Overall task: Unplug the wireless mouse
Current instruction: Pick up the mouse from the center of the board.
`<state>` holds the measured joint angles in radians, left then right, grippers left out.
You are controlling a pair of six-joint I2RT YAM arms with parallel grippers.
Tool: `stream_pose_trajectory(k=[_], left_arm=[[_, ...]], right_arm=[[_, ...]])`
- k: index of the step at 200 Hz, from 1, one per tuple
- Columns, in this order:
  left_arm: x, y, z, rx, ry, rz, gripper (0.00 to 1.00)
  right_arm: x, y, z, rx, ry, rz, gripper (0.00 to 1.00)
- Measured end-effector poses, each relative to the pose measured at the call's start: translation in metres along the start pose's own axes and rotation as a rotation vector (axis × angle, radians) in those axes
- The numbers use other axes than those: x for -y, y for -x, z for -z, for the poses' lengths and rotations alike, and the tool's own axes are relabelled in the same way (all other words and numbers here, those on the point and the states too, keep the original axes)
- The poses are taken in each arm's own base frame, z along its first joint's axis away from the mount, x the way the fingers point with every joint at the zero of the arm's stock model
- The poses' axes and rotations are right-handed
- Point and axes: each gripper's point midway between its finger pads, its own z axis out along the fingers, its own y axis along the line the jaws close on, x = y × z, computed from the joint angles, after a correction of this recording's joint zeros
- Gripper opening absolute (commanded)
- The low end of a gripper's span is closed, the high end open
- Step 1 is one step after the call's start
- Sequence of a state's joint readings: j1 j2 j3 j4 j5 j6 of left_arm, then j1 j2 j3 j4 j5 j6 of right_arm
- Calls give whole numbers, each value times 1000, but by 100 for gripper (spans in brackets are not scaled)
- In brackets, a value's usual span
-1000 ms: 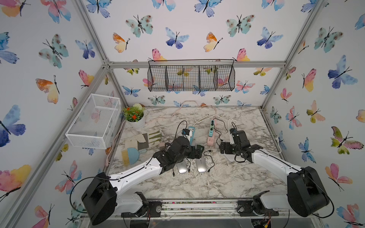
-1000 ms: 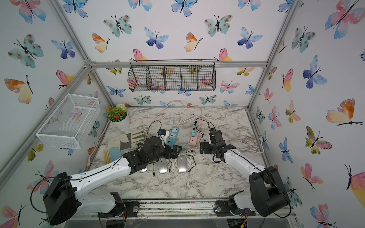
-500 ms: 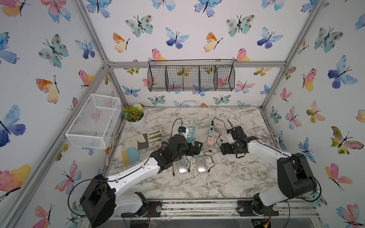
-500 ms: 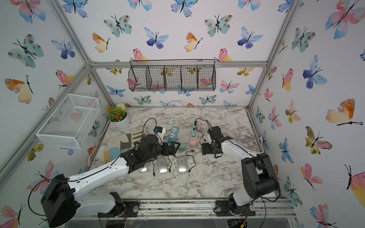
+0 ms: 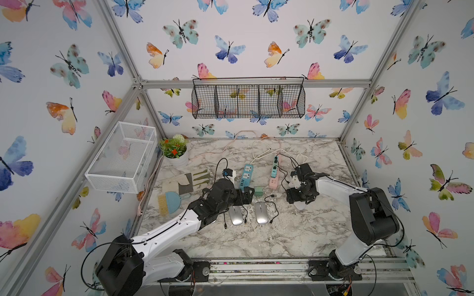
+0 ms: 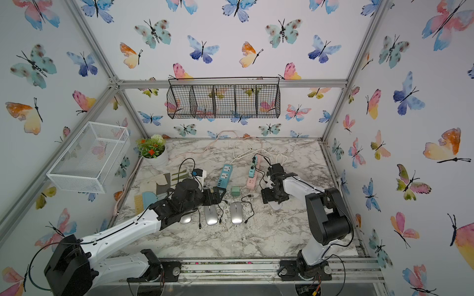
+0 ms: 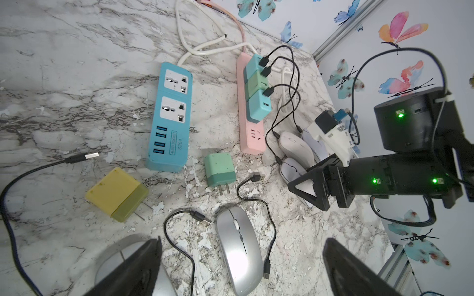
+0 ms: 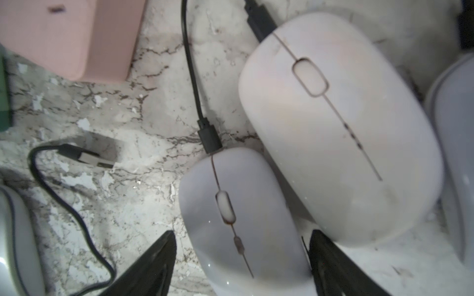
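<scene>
White wireless mouse [image 5: 302, 205] is lying under the right gripper [image 5: 298, 198] in a top view. Left wrist: left gripper [image 7: 243, 241] is idling, spread wide. Right wrist: parted jaws are straddling that mouse, likely bracing it so its black charging plug [image 8: 209, 138] pulls free.

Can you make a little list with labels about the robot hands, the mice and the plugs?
Left gripper: open, empty, near a silver mouse
Right gripper: open, around a white mouse
Cable: plugged into that white mouse
Pink strip: three chargers plugged in
Blue strip: nothing plugged in
Loose: green charger, yellow charger
</scene>
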<state>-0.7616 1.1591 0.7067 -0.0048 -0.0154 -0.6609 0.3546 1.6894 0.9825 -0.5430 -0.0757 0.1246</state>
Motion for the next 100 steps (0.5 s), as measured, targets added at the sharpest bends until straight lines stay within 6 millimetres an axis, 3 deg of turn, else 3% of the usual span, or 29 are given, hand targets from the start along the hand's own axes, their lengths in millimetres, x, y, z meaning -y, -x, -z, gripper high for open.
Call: stream_pose_trajectory(k=[100], left_arm=[[-4, 1, -2, -8, 7, 7, 98]], right_arm=[[-10, -3, -5, -18, -36, 54, 75]])
